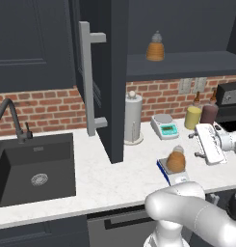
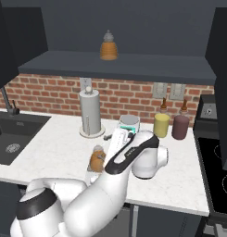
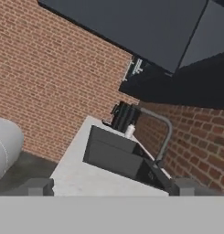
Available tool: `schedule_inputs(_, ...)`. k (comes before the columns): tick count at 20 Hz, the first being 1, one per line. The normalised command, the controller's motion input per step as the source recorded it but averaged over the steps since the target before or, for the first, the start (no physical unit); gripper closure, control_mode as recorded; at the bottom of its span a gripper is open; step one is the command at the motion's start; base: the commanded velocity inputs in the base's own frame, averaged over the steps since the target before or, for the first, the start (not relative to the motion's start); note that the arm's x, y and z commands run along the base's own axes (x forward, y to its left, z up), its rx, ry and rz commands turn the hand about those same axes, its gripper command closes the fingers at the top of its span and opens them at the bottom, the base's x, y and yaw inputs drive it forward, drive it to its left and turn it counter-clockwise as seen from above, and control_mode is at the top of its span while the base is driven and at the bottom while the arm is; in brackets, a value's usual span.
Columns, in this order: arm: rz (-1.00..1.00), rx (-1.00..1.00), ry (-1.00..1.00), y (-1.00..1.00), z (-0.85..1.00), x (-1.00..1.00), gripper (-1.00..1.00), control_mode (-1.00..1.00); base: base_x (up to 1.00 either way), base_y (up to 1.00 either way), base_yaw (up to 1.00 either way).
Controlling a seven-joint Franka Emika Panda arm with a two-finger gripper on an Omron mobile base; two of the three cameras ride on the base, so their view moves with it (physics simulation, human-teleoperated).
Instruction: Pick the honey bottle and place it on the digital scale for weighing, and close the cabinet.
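Honey bottle (image 1: 176, 160), amber with a whitish cap, stands upright on the digital scale (image 1: 172, 176) at the near edge of the white marble counter (image 1: 119, 183) (the scale's blue body and white front panel are visible beneath it). Right of the bottle and apart from it, the gripper (image 1: 192, 144) hangs above the counter holding nothing, its fingertips (image 3: 38, 186) set wide apart in the hand view. Left of these lies the dark sink (image 1: 32, 169) with its curved faucet (image 1: 11, 118). Farther back stand a paper towel roll (image 1: 133, 118), a white scale (image 1: 164, 126), and a yellow jar (image 1: 192, 117) beside a maroon jar (image 1: 209, 114). Farthest and highest, the cabinet door (image 1: 102, 72) stands open, and a ribbed orange bottle (image 1: 155, 47) rests on the shelf (image 1: 182, 65).
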Motion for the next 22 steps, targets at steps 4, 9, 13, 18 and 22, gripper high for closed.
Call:
schedule_inputs(4, -0.08, 0.24, -0.29, -0.04, 0.06, -0.38, -1.0, -1.0, 0.0, 0.0, 0.0)
schedule_inputs(9, -0.21, 0.3, -0.16, -0.04, 0.17, -0.07, -1.0, -1.0, 0.0, 0.0, 0.0)
schedule_inputs(13, -0.16, 0.3, -0.15, -0.29, 0.34, 0.0, -1.0, -1.0, 0.0, 0.0, 0.0)
schedule_inputs(18, -0.13, 0.17, -0.18, -0.46, 0.33, 0.0, -1.0, -1.0, 0.0, 0.0, 0.0)
schedule_inputs(22, -0.14, 0.09, -0.17, -0.4, 0.29, -0.03, -1.0, -1.0, 0.0, 0.0, 0.0)
